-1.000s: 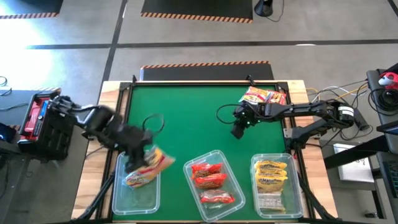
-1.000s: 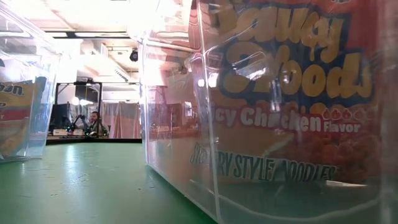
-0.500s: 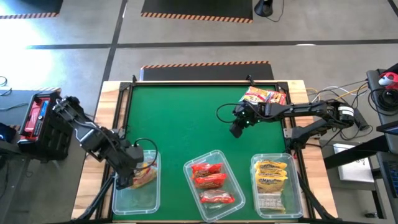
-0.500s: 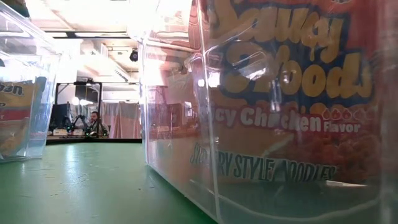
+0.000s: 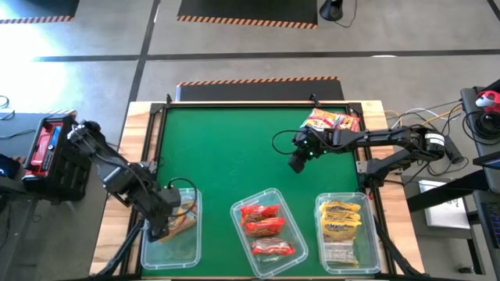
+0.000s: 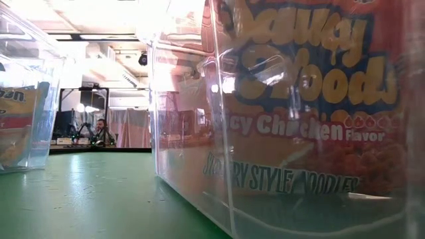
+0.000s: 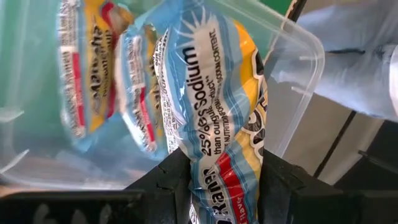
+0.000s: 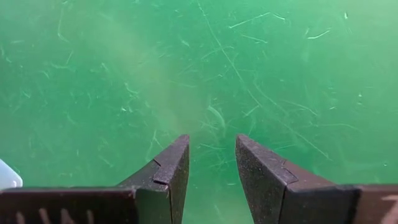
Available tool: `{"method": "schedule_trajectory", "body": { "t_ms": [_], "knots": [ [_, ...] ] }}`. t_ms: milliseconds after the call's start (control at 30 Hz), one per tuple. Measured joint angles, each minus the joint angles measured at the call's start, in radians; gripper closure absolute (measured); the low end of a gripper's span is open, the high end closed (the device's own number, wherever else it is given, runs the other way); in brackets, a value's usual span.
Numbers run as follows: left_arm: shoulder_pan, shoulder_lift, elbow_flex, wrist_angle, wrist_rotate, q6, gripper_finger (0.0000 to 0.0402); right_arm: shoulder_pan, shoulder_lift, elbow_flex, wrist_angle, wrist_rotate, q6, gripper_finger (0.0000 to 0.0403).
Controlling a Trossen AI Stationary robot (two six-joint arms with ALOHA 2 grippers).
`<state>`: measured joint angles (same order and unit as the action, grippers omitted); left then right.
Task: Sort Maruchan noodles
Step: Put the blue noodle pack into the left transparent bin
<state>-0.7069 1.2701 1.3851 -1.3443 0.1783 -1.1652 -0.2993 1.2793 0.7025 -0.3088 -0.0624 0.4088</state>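
On the green table, the left gripper pinches a light, crinkly, slippery noodle packet by its end over a clear bin; the right gripper hangs open and empty.

Green table, bright packets

Green tabletop; red packets in the middle bin, yellow packets right, blue-yellow-red packet left, black-orange striped tape far.
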Motion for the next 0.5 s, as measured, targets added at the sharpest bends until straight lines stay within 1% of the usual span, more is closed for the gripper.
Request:
{"method": "schedule_trajectory", "body": {
  "t_ms": [167,367,500],
  "knots": [
    [-0.001,0.000,-0.094,0.124,0.076,0.016,0.0292,0.000,0.000,0.000,0.000,0.013,-0.006,0.0282],
    [-0.001,-0.003,-0.192,0.128,0.068,0.022,0.0292,0.000,0.000,0.000,0.000,0.013,-0.008,0.0282],
    [0.000,-0.002,-0.280,0.206,0.068,0.022,0.0292,0.000,0.000,0.000,0.000,0.013,-0.008,0.0282]
  ]
}}
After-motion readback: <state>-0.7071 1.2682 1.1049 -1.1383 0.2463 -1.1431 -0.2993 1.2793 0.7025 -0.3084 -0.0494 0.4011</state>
